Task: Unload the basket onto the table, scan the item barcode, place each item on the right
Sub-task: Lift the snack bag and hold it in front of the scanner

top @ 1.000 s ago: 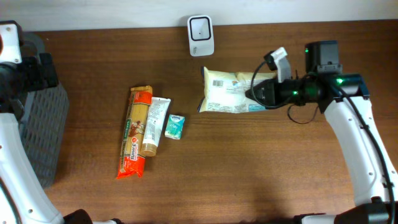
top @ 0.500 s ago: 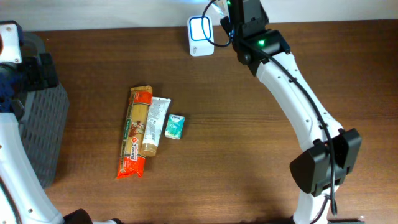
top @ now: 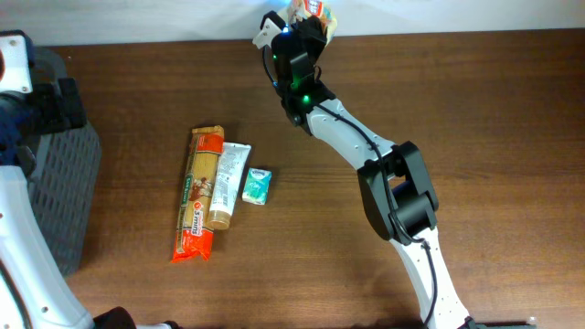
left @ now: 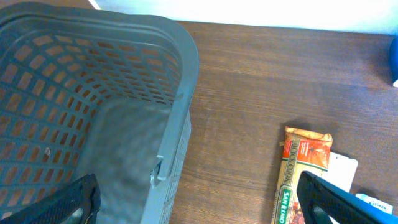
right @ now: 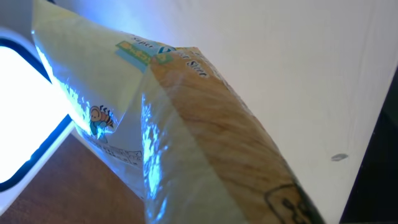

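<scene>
The item is a pale yellow plastic bag (right: 186, 130) that fills the right wrist view, lit blue along its creases. The scanner (right: 18, 106) shows as a glowing white face at the left, close beside the bag. In the overhead view my right gripper (top: 306, 20) is at the table's back edge, shut on the bag (top: 315, 7), and the arm hides the scanner. My left gripper (left: 199, 211) stands open and empty above the rim of the grey basket (left: 180, 81).
On the left half of the table lie a long orange pasta pack (top: 199, 194), a white tube (top: 227, 185) and a small teal packet (top: 258, 185). The grey basket (top: 64, 183) sits at the far left edge. My right arm (top: 366, 146) stretches diagonally across the table's middle.
My right arm lifted the bag from the right of the table and swung it to the back centre, over the scanner. The left arm has not moved.
</scene>
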Robot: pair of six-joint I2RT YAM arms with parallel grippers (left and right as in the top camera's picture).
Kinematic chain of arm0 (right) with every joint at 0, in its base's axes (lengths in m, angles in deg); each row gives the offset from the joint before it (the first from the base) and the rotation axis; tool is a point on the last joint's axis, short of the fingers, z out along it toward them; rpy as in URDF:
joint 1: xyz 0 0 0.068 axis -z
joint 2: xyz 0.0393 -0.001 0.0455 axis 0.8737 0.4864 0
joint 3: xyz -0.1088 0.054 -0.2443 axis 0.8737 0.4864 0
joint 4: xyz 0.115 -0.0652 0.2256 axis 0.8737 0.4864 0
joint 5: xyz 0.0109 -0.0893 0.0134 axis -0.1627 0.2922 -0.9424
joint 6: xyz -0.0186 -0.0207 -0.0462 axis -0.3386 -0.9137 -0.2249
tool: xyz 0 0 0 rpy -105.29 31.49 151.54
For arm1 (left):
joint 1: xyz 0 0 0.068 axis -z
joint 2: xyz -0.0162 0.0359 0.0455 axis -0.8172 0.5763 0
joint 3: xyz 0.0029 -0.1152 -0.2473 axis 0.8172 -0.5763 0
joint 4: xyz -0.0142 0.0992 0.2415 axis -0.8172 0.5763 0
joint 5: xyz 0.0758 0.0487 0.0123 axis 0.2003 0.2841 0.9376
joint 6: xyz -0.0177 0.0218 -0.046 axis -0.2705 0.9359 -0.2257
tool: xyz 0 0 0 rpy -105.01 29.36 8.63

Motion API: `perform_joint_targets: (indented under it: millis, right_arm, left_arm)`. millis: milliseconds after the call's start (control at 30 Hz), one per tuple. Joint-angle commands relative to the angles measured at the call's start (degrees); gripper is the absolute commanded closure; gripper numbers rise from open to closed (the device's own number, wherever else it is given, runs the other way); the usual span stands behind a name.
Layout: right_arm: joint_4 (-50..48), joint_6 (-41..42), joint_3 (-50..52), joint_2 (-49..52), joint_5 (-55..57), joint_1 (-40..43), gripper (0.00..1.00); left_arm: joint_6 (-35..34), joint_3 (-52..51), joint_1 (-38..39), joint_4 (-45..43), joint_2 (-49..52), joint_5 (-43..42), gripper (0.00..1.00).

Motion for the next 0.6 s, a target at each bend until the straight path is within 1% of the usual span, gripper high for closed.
perform_joint_targets:
  millis: [0, 100, 200, 400, 500, 567]
  right_arm:
    - [-2.99, -0.50, -1.29, -0.13, 3.13, 0.17, 0.96]
    - [-3.28, -0.50, -1.29, -0.11, 3.02, 0.28, 0.96]
    - [0.39, -0.90, -1.29, -0.09, 3.06, 0.39, 0.96]
    - [0.11, -0.87, -1.29, -0.04, 3.02, 0.37, 0.96]
    - [-2.75, -0.94, -1.29, -0.07, 4.37, 0.26, 0.96]
    - [-3.10, -1.92, -1.29, -1.84, 5.66, 0.26, 0.96]
  left_arm:
    - [0.70, 0.15, -0.31, -0.13, 0.02, -0.46, 0.01]
    - [0.70, 0.15, -0.31, -0.13, 0.02, -0.46, 0.01]
    - [0.70, 0.15, -0.31, -0.13, 0.02, -0.46, 0.01]
    - [0.70, 0.15, -0.31, -0.13, 0.04, -0.46, 0.01]
    - [0.70, 0.15, -0.31, -0.13, 0.02, -0.46, 0.01]
    - [0.70, 0.15, -0.31, -0.13, 0.04, -0.46, 0.01]
